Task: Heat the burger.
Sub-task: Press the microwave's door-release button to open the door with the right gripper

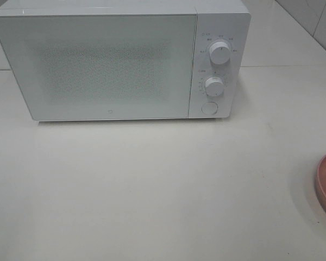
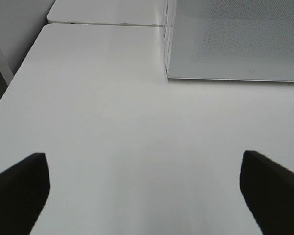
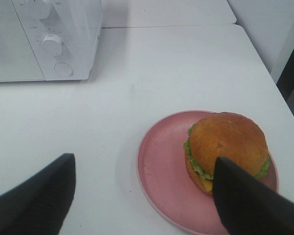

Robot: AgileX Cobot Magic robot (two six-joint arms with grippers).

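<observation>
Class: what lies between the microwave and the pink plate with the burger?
Nothing but bare white table; the right wrist view shows that stretch empty, from microwave to the plate under the burger.

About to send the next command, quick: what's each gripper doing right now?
Left gripper: open, holding nothing.
Right gripper: open, holding nothing; the burger sits on the pink plate, not gripped.
</observation>
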